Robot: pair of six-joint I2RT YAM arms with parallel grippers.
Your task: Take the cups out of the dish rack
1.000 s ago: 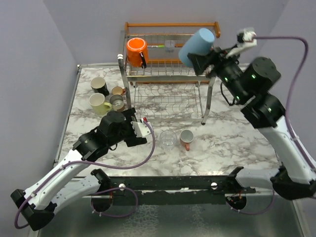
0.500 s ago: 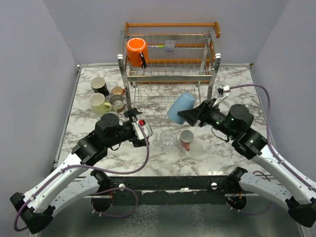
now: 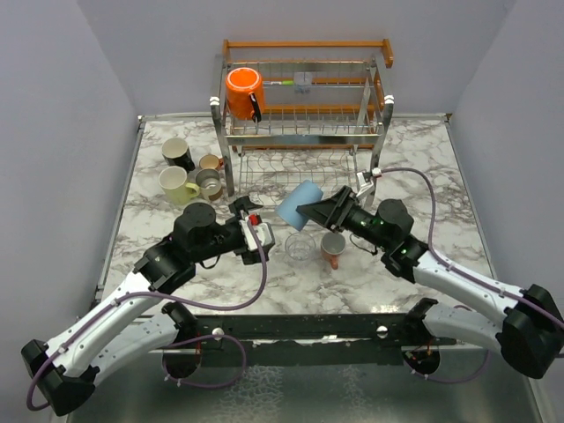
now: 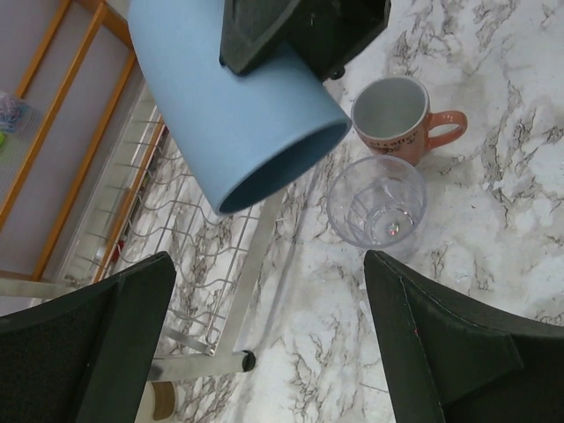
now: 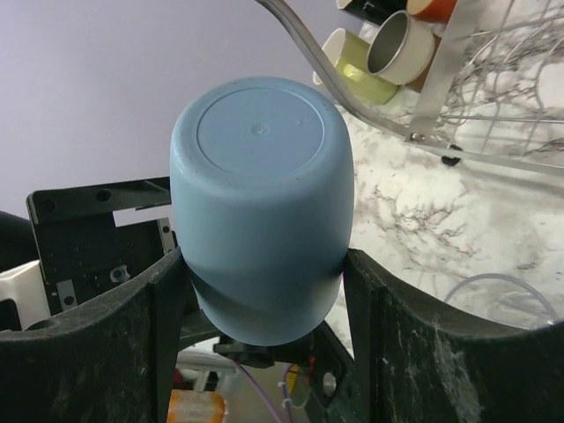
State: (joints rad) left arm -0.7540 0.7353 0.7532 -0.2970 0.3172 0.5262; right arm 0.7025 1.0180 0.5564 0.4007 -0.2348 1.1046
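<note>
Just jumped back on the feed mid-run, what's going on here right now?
The right arm has its jaws clamped on the light blue cup, holding it on its side in the air by the dish rack front edge, near the clear glass and pink mug standing on the table. The left arm has its jaws wide open and empty, pointed toward that cup. An orange cup sits on the rack's upper tier, and four cups stand left of the rack.

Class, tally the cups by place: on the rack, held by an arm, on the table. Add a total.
On the dish rack: 1 (orange mug)
In the right end effector: 1 (light blue cup)
On the table: 6 (clear glass, pink mug, black mug, small orange-red cup, yellow mug, tan mug)
Total: 8
</note>
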